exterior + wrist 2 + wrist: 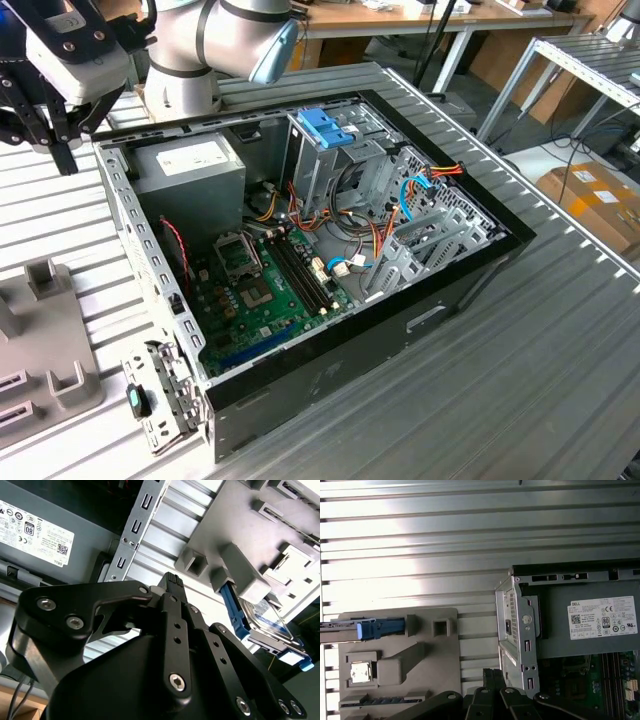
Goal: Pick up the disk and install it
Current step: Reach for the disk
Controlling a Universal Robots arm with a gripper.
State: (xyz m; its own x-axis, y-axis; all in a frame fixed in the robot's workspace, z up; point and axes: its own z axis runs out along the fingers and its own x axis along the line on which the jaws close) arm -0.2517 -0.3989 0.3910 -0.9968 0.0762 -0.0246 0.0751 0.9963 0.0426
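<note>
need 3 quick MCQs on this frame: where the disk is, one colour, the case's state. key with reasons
1. Where is the disk?
A) in the drive cage
B) in the grey fixture beside the case
C) on the floor

2. The disk's carrier is:
A) red
B) yellow
C) blue

3. The case is:
A) open, board exposed
B) shut by a side panel
C) wrapped in foil

Key:
1 B: the first wrist view shows the disk slotted in the fixture, outside the case.
2 C: the frame around the disk is blue in both wrist views.
3 A: the exterior view looks straight onto the board and cables.
</note>
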